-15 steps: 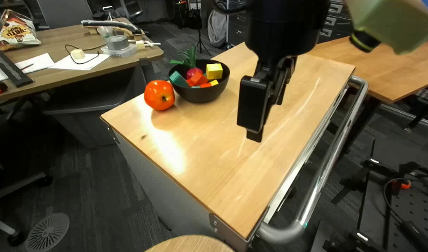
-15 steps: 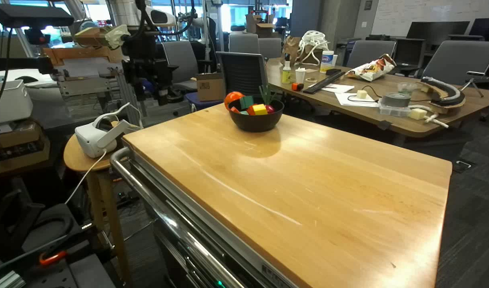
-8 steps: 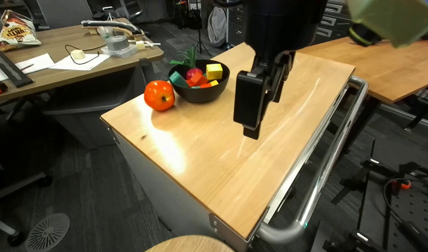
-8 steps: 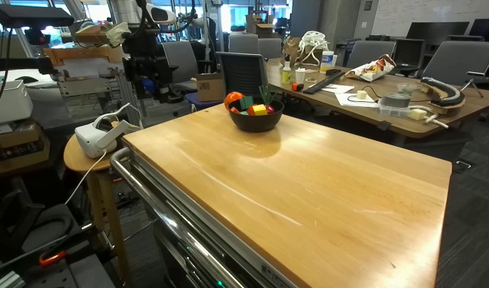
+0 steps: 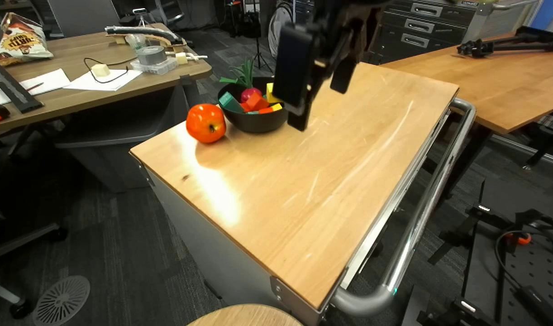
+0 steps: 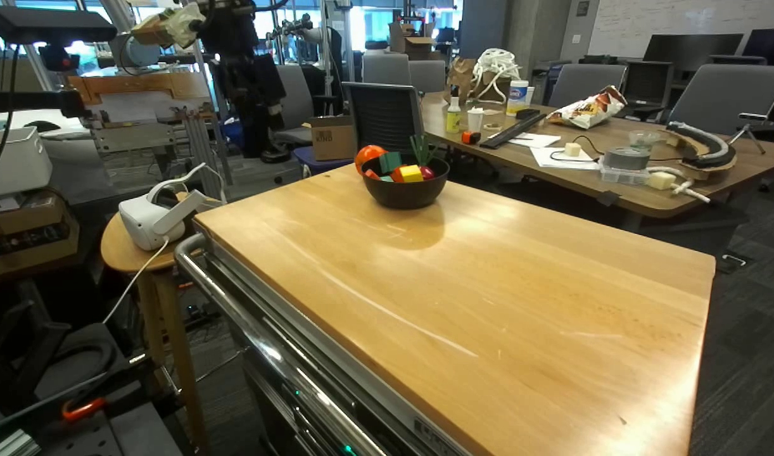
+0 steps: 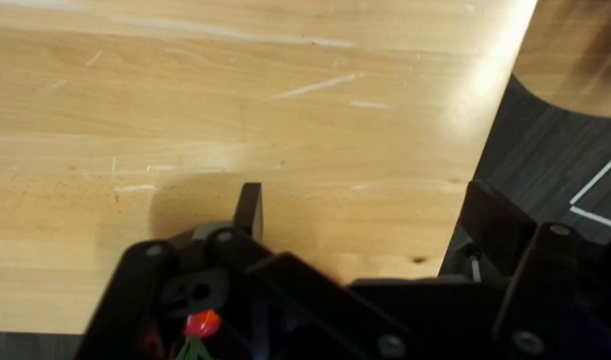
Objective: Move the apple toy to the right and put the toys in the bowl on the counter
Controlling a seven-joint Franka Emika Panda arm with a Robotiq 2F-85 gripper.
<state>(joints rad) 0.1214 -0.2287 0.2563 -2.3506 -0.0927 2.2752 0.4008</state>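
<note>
The fingers point(image 5: 294, 65) were spread wide, nothing held, probably because the toys point(image 5: 257, 102) were already contained by the bowl point(image 5: 255, 124) and the apple toy point(image 5: 206, 123) was set just beside it.

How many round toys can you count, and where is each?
2: the apple on the counter, beside the bowl, and the small dark-red one inside the bowl. More may be hidden among the blocks.

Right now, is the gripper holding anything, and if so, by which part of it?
Nothing is held. The gripper stands open over the counter, whose wood shows between the jaws; the apple toy sits beside the bowl.
</note>
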